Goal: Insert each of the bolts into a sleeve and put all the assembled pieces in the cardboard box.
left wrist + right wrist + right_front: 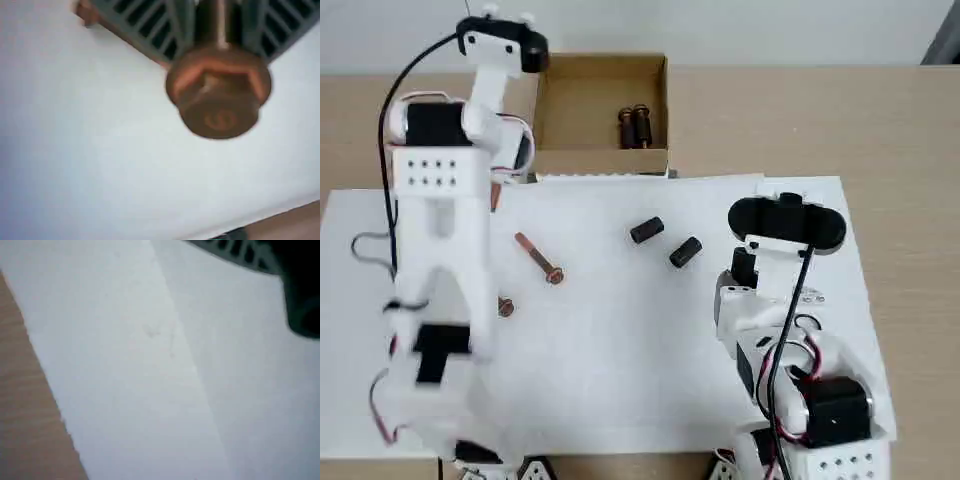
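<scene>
Beside the cardboard box, left gripper clamps a copper bolt

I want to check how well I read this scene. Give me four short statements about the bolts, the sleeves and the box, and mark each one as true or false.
1. Two black sleeves lie on the white sheet. True.
2. The cardboard box is empty. False: two assembled pieces lie inside it.
3. The left hand grips a bolt, whose head faces the wrist camera. True.
4. The loose bolt on the sheet already wears a sleeve. False: it is bare and lies apart from both sleeves.
</scene>
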Available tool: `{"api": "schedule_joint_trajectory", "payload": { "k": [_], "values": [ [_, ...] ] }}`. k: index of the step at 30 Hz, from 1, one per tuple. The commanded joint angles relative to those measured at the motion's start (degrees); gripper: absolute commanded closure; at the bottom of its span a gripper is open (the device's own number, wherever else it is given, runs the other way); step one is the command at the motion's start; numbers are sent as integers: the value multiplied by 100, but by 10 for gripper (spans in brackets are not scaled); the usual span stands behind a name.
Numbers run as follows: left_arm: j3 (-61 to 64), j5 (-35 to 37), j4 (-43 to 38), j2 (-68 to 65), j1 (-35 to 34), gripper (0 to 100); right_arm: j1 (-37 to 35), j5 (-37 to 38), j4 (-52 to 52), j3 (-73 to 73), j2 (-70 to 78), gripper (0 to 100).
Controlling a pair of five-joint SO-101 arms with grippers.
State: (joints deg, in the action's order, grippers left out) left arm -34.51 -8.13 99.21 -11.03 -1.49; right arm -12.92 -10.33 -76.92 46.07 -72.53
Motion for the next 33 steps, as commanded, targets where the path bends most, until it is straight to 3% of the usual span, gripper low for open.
{"api": "schedule_joint_trajectory", "payload": {
  "k": [1,10,20,24,33],
  "values": [
    [769,193,123,1468,229,995,57,9,-13,-299,-84,995],
    [2853,211,35,3666,229,995,31,9,22,-281,-444,995],
    [5833,229,-1802,6479,246,995,48,44,215,642,-2229,995],
    [7152,237,-2488,7877,229,995,40,484,681,1319,-2941,995],
    [9103,1204,-3007,10505,211,995,22,659,1508,2145,-3090,995]
  ]
}}
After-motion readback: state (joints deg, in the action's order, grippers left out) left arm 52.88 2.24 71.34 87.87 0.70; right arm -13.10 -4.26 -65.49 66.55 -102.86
